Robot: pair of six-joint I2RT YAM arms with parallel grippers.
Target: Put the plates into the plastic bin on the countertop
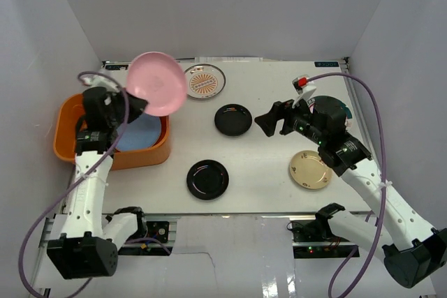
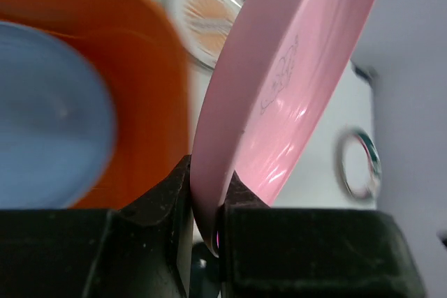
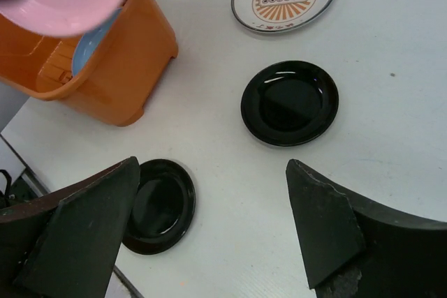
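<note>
My left gripper (image 1: 133, 106) (image 2: 209, 200) is shut on the rim of the pink plate (image 1: 157, 83) (image 2: 279, 88) and holds it tilted above the far right corner of the orange bin (image 1: 66, 130) (image 2: 147, 88). A light blue plate (image 1: 143, 134) (image 2: 49, 116) lies in the bin. My right gripper (image 1: 269, 122) (image 3: 213, 165) is open and empty above the white countertop (image 1: 272, 165). Two black plates (image 1: 232, 120) (image 1: 207, 179) lie mid-table, the sunburst plate (image 1: 204, 81) at the back and the tan-gold plate (image 1: 310, 169) under my right arm.
White walls close in the countertop on the left, back and right. In the right wrist view the far black plate (image 3: 290, 102) is ahead of the fingers and the near black plate (image 3: 157, 207) is beside the left finger (image 3: 84, 235).
</note>
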